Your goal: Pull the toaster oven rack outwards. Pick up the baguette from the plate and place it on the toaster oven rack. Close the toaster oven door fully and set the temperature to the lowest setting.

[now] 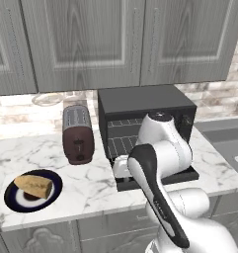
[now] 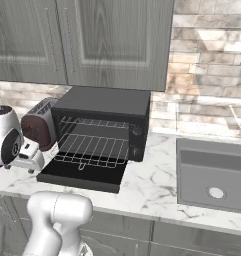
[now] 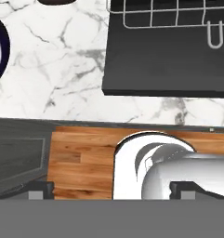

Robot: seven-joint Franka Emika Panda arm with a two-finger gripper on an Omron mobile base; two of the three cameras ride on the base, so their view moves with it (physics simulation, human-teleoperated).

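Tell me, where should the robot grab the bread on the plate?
Probably across the middle of the baguette, coming down from above. It lies flat on the plate with its long sides free, so the open hand could close across its narrow width. The ends look less steady to pinch.

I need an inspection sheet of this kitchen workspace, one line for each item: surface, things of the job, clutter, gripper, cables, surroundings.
Surface: white marble counter with grey veins.
Toaster oven: large matte black box; its flat black door lies folded down on the counter.
Rack: thin silver wire grid, pulled out over the door.
Baguette: short golden-tan chunk of bread, lying on the round dark navy plate, left of the oven.
Clutter: maroon-and-silver slot toaster between plate and oven.
Gripper: two-finger gripper open, holding nothing, looking down past the counter edge.
Cables: nothing seen.
Surroundings: grey wooden cabinets, stone brick backsplash, grey sink, wooden floor.
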